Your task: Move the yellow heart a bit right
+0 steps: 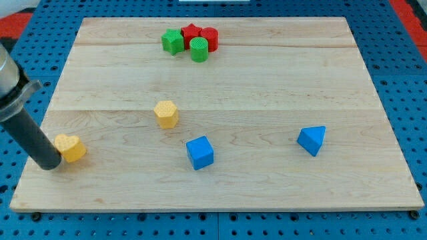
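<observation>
My tip (50, 167) is the lower end of a straight dark rod that comes in from the view's left edge; this end effector has no jaws to spread or press together, and it pinches nothing. It rests on the bench (267, 100) near the lower left corner, right against the left side of the yellow heart (70, 147), touching it or very nearly so.

The yellow heart lies close to the bench's left edge, in the lower part of the view. Up and to the view's right of it, well apart, stands a yellow hexagonal block (166, 114). Below and right of that one sits a blue cube (199, 152). Farther toward the view's right, at about the same height, is a blue triangular block (312, 140).

At the view's top, four blocks huddle together: a green star-like block (172, 41) on the left, a green cylinder (199, 49) just beside it, a red star-like block (191, 31) behind them, and a red block (211, 38) on the right whose shape I cannot make out.

No containers stand on the bench.
</observation>
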